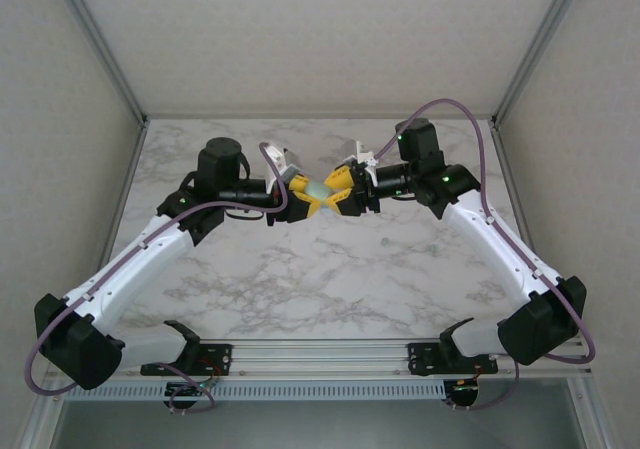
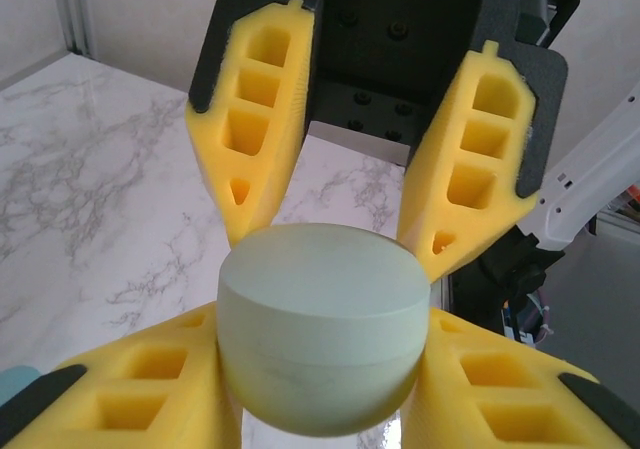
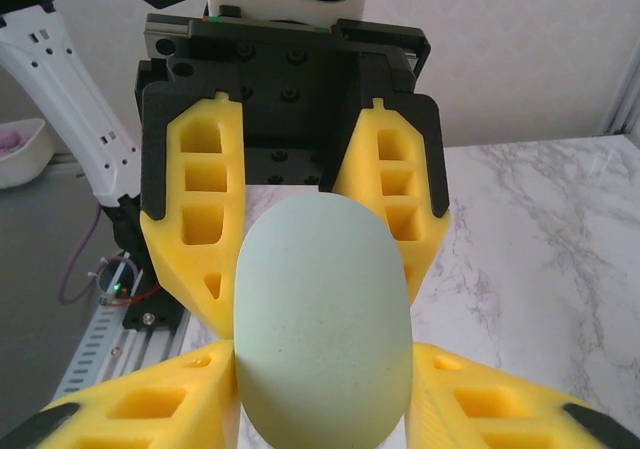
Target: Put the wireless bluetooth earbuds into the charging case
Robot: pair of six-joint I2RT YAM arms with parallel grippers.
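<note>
The charging case point(image 2: 320, 369) is held off the marbled surface point(image 1: 300, 279), at the spot where the two arms meet tip to tip. It is seen lodged between the left fingers point(image 2: 150, 379), which are pressed against both of its flanks and are clamped on it. In the left wrist view, the pale mint dome of the case is turned upward, and a faint seam is seen running round its body just above the fingertips. The right fingers point(image 3: 160, 399) are laid against the opposite end of the case, one on each long side of its oval face, with no gap to be made out. Whether they are squeezing it or merely resting on it cannot be told. From above, the case is seen as a pale patch framed by the four yellow tips.
</note>
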